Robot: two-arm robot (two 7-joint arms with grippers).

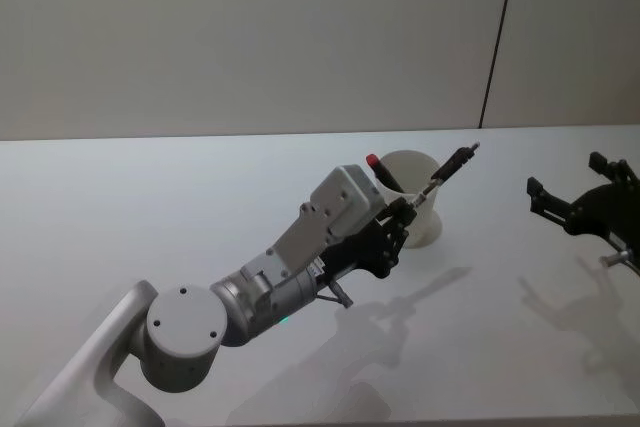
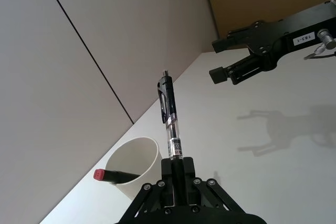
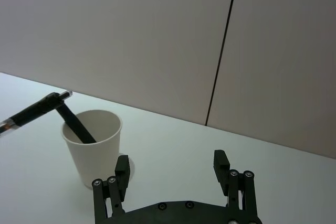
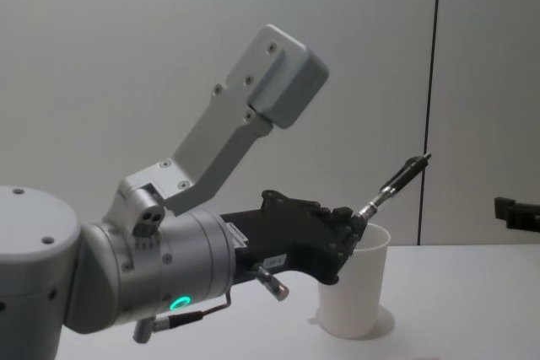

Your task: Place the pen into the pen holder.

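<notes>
My left gripper (image 1: 408, 209) is shut on the lower end of the pen (image 1: 447, 171), which has a clear barrel and a black top. The pen (image 4: 396, 181) points up and away at a tilt, just above the rim of the pen holder (image 4: 359, 292), a white paper cup (image 1: 425, 227) standing upright on the table. A black marker with a red cap (image 1: 383, 172) leans inside the cup. The left wrist view shows the pen (image 2: 169, 114) rising from my fingers with the cup (image 2: 134, 166) beside them. My right gripper (image 1: 563, 173) hangs open and empty to the right of the cup.
The white table (image 1: 150, 207) stretches wide on both sides of the cup. A plain wall with a dark vertical seam (image 1: 497, 37) stands behind the table's far edge. My right gripper's fingers (image 3: 122, 169) are spread, with the cup (image 3: 97, 150) beyond them.
</notes>
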